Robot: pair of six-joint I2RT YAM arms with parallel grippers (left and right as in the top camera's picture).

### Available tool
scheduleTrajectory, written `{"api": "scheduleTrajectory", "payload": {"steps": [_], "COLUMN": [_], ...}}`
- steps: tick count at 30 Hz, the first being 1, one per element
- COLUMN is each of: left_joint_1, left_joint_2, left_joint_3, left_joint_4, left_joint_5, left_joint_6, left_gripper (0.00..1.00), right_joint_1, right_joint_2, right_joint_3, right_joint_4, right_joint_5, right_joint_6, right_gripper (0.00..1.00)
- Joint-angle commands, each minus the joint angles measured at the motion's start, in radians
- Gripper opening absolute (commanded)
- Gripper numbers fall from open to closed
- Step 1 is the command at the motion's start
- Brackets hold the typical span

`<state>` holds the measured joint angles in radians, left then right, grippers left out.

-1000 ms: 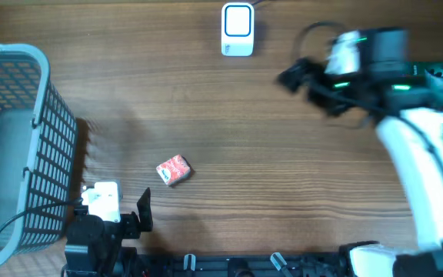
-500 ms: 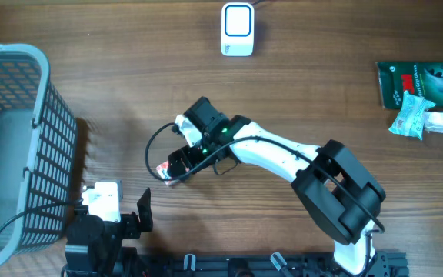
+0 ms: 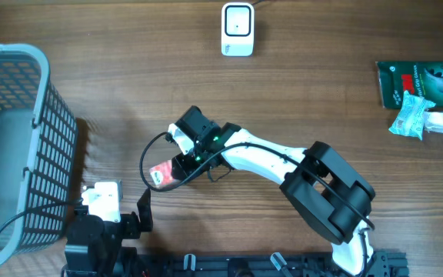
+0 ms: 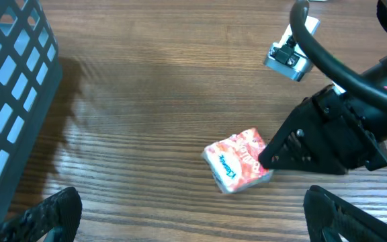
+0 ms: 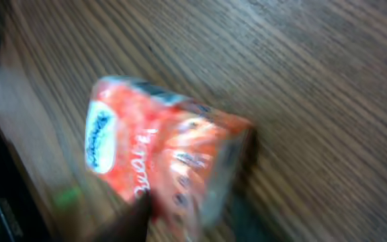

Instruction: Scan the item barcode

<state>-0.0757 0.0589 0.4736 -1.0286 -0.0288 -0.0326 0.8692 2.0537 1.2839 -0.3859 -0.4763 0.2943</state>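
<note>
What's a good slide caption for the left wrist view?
Right gripper meets a small red pack on the wooden table, blue basket at left.

Small soft packet [image 4: 237, 161]: red-orange and white print, white oval patch
Wooden counter [image 3: 321, 77]: brown, streaked grain
Plastic lattice basket [image 3: 58, 131]: pale blue-grey
Boxy scanner [image 3: 237, 29]: white
Flat pouch [image 3: 406, 83], upper right: dark green

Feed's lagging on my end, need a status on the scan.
Left gripper open, empty. Right gripper at the pack, grip unclear. Pack not yet at scanner. Nothing on the table between them.
</note>
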Motion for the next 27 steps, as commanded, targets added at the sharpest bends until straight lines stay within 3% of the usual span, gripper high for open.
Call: {"api": "scheduleTrajectory", "payload": {"steps": [1, 6, 12, 17, 20, 23, 27], "left_joint_1": [0.003, 0.003, 0.003, 0.003, 0.003, 0.003, 0.003], "left_joint_2": [-0.005, -0.005, -0.005, -0.005, -0.005, -0.005, -0.005], "left_joint_3": [-0.002, -0.002, -0.002, -0.002, -0.002, -0.002, -0.002], "left_joint_4": [0.005, 0.004, 0.004, 0.004, 0.004, 0.005, 0.004], "left_joint_5": [0.001, 0.001, 0.001, 0.001, 0.001, 0.001, 0.001], "left_joint_6": [-0.006, -0.006, -0.006, -0.006, -0.006, -0.006, -0.006], "left_gripper": [1.00, 1.00, 1.00, 1.00, 1.00, 1.00, 1.00], "right_joint_1": [0.003, -0.005, -0.034, -0.034, -0.034, -0.034, -0.036], "right_joint_2": [0.024, 0.006, -0.310, -0.512, -0.575, -0.613, -0.618], "right_joint_3": [0.000, 0.019, 0.023, 0.023, 0.023, 0.023, 0.023], "right_joint_4": [0.016, 0.052, -0.023, -0.066, -0.071, 0.034, 0.328], "right_joint_5": [0.012, 0.034, 0.239, 0.269, 0.469, 0.678, 0.645], "right_joint_6": [0.002, -0.069, -0.164, -0.243, -0.262, -0.303, -0.464], "right_gripper": [0.05, 0.05, 0.04, 0.04, 0.04, 0.04, 0.04]}}
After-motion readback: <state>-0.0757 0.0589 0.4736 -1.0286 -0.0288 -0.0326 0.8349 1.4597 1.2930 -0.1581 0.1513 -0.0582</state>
